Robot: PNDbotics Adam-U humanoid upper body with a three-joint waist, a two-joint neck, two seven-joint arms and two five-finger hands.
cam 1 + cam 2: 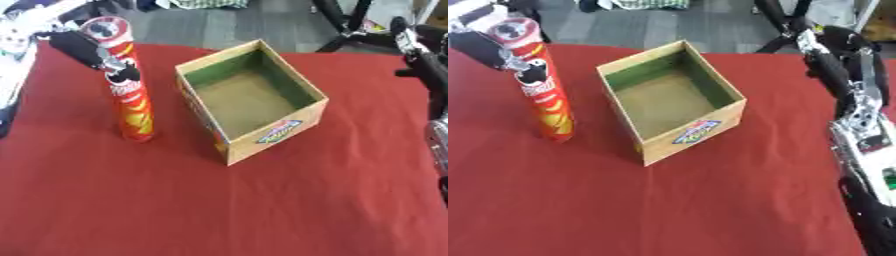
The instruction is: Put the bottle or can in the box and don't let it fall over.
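A tall red chip can (136,110) with a white lid stands on the red tablecloth (219,210), leaning slightly, to the left of the box. My left hand (85,50) comes in from the upper left, its black fingers curled round the can's upper part just below the lid. The open cardboard box (273,134) sits in the middle, turned at an angle, with a coloured label on its front wall and nothing inside. My right hand (830,60) is raised at the far right, away from the box and the can.
My right forearm (864,130), silver and black, runs along the right edge of the table. Beyond the table's far edge are grey floor and black stand legs (346,30). My white left arm is at the far left.
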